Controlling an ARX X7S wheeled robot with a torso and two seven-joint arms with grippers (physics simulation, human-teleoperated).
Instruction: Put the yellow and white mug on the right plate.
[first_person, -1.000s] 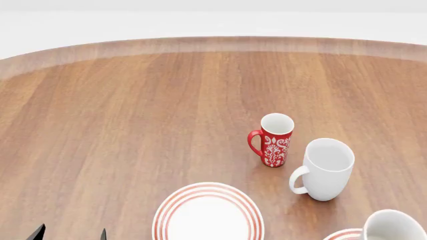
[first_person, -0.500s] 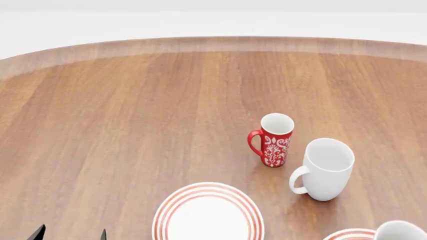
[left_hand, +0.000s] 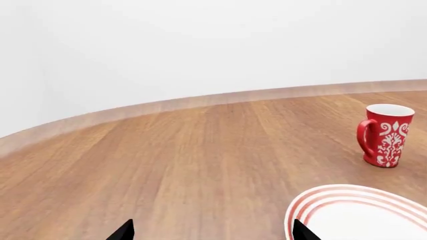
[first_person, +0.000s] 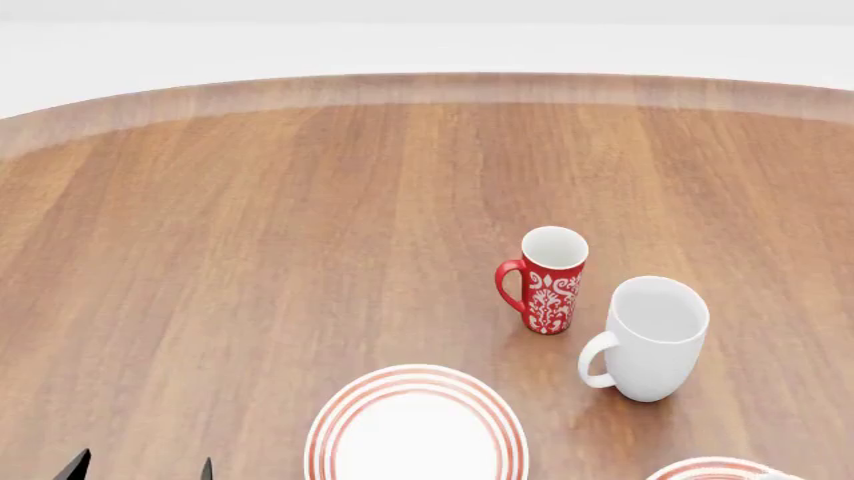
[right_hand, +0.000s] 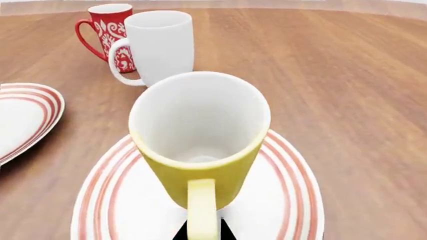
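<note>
The table (first_person: 267, 230) is a wide wooden round whose curved far edge sweeps across the head view, with a pale floor beyond it. Most of its far and left surface lies bare, so there is broad open room there. The crowding is all at the near right: a red patterned mug (first_person: 547, 278) stands upright just left of and a little beyond a plain white mug (first_person: 651, 338), the two close but apart. Near them, the left plate (first_person: 416, 425) with red rings is cut by the bottom edge, and a sliver of the right plate (first_person: 707, 468) shows at the near right corner.

In the right wrist view the yellow and white mug (right_hand: 200, 145) stands upright over the middle of the right plate (right_hand: 280, 200); whether its base touches the plate cannot be told. It is short, yellow outside, white inside, empty, its yellow loop handle (right_hand: 202, 210) pointing at the camera. The right hand (right_hand: 200, 232) shows only as dark tips either side of the handle, seemingly closed on it.

The left hand (first_person: 140, 467) sits low at the near left, its two dark fingertips (left_hand: 123, 231) spread apart and holding nothing, beside the left plate's rim.
</note>
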